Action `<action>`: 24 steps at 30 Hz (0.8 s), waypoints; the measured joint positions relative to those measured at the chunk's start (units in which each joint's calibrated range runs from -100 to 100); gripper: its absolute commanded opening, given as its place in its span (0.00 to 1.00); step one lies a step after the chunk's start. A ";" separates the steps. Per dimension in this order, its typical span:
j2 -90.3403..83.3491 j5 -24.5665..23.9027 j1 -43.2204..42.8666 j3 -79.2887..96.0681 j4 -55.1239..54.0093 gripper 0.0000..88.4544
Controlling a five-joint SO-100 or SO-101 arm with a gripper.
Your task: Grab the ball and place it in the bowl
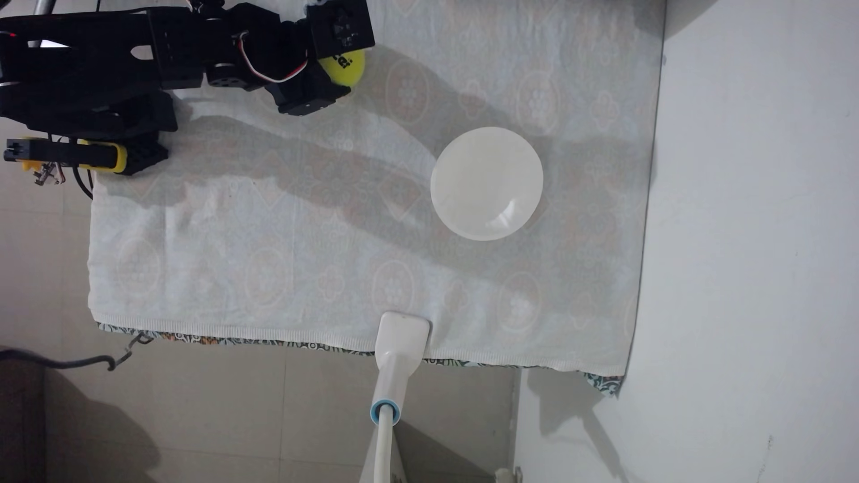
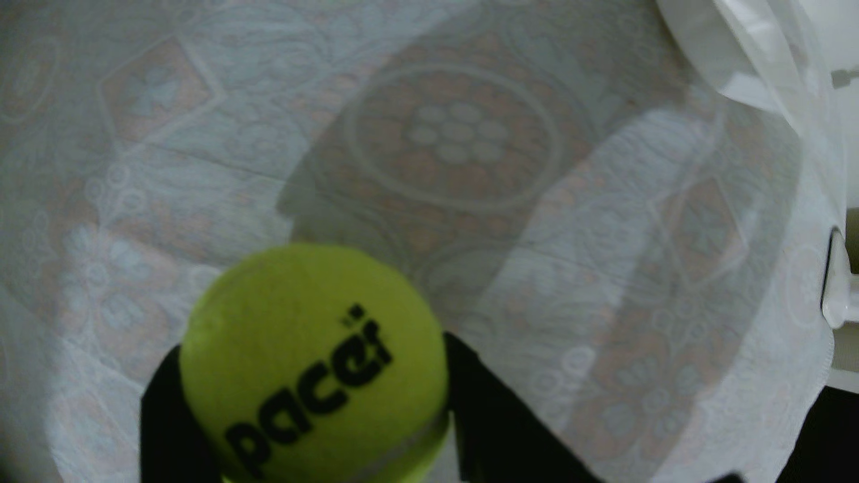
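The fingers (image 2: 162,408) pinch the tennis ball (image 2: 311,367) from both sides, securing it for transfer to the bowl (image 1: 486,183) at frame center.

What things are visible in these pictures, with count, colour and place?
ball: one, yellow-green with black lettering, between the jaws, at the top of the fixed view
bowl: one, white, on the cloth, right of centre in the fixed view, apart from the ball
cloth: one, whitish with a faint pattern, covers the table
lamp clamp: one, white with a blue ring, at the cloth's lower edge
cable: one, dark, on the floor at lower left
arm: one, black, top left in the fixed view
gripper: one, black, shut on the ball
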 measured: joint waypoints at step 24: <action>-9.87 2.83 9.39 -18.62 10.58 0.21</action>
